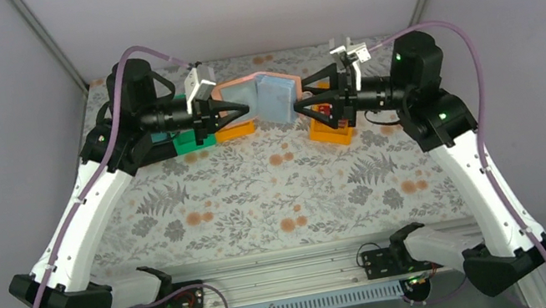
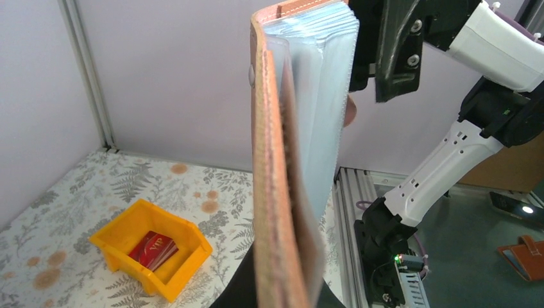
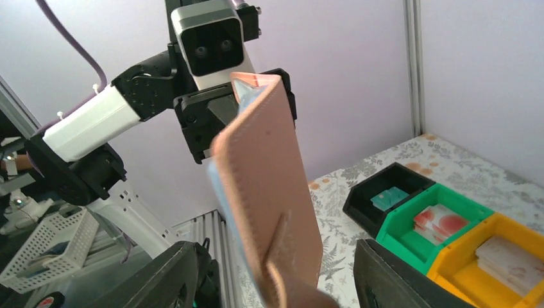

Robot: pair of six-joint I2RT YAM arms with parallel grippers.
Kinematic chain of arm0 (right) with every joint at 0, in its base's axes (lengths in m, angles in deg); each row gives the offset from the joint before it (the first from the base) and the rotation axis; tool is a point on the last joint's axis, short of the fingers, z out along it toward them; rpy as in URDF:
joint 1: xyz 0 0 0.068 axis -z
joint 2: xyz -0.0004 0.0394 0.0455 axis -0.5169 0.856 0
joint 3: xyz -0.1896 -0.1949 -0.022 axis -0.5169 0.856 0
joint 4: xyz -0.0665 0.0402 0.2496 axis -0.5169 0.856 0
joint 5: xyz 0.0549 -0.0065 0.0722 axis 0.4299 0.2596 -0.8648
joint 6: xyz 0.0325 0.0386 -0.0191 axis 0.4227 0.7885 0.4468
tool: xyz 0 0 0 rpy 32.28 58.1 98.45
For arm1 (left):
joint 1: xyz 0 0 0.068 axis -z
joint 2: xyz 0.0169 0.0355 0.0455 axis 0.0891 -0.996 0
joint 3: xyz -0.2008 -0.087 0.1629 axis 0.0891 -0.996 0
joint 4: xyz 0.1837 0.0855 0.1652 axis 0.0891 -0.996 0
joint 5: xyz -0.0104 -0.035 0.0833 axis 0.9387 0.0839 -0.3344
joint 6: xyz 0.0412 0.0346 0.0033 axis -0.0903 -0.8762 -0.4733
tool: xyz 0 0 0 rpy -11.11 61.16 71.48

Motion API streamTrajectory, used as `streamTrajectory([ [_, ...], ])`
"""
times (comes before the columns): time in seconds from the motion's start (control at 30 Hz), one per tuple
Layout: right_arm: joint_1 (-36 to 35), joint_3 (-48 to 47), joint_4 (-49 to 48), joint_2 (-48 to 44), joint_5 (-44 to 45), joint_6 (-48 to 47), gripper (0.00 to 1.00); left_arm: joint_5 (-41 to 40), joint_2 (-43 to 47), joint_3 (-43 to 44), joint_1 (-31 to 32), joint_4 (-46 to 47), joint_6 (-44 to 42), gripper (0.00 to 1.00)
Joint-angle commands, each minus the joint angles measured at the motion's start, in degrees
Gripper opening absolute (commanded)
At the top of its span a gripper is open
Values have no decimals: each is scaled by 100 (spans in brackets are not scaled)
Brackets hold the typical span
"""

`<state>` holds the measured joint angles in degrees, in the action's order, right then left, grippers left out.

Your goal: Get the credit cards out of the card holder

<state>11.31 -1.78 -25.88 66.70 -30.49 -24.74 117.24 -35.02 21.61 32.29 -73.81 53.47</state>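
The left gripper [image 1: 243, 112] is clamped on the brownish-pink cover of the card holder [image 1: 266, 96]. The holder stands open in the air between the two grippers, its pale blue sleeve pockets [image 2: 324, 96] fanned toward the right gripper [image 1: 298, 105]. The right gripper's jaws stand wide, with one finger [image 3: 391, 279] on either side of the holder's lower edge and closing tab [image 3: 277, 247]. There is a gap on both sides, so nothing is gripped there.

White letters "VIP" can be read on a dark red card [image 2: 154, 249] lying in an orange bin [image 2: 122, 234] on the table below the right gripper's jaws. Below the left gripper's jaws three bins sit in a row:
- a black bin [image 3: 359, 199] with a teal card [image 3: 388, 196]
- a green bin [image 3: 399, 239] with whitish-pink cards [image 3: 441, 221]
- a second orange bin [image 3: 450, 269] with pale cards [image 3: 510, 256]
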Motion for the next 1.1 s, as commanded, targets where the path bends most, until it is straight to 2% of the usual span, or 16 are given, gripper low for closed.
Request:
streamTrajectory([
  [0.0,-215,-49,-189,175,214,108,61,53,34,2,24,216,47,2],
  [0.1,-272,-38,-204,220,320,104,56,55,50,-30,25,207,31,2],
  [0.43,-295,-29,-129,241,531,71,18,106,99,-88,26,211,8,2],
  [0.6,-384,-94,-158,410,595,183,14,124,92,-156,40,341,91,2],
  [0.7,-588,-36,-423,514,529,319,5,92,62,-214,116,442,212,2],
  [0.77,-724,-38,-565,559,594,370,4,72,43,-224,192,459,208,3],
  [0.8,-788,-51,-590,572,656,379,4,67,29,-224,218,461,204,7],
  [0.97,-965,-86,-633,614,1026,494,4,-172,3,-248,252,510,262,70],
  [1.07,-1181,-98,-795,724,1125,630,4,-469,-36,-324,276,680,516,95],
])
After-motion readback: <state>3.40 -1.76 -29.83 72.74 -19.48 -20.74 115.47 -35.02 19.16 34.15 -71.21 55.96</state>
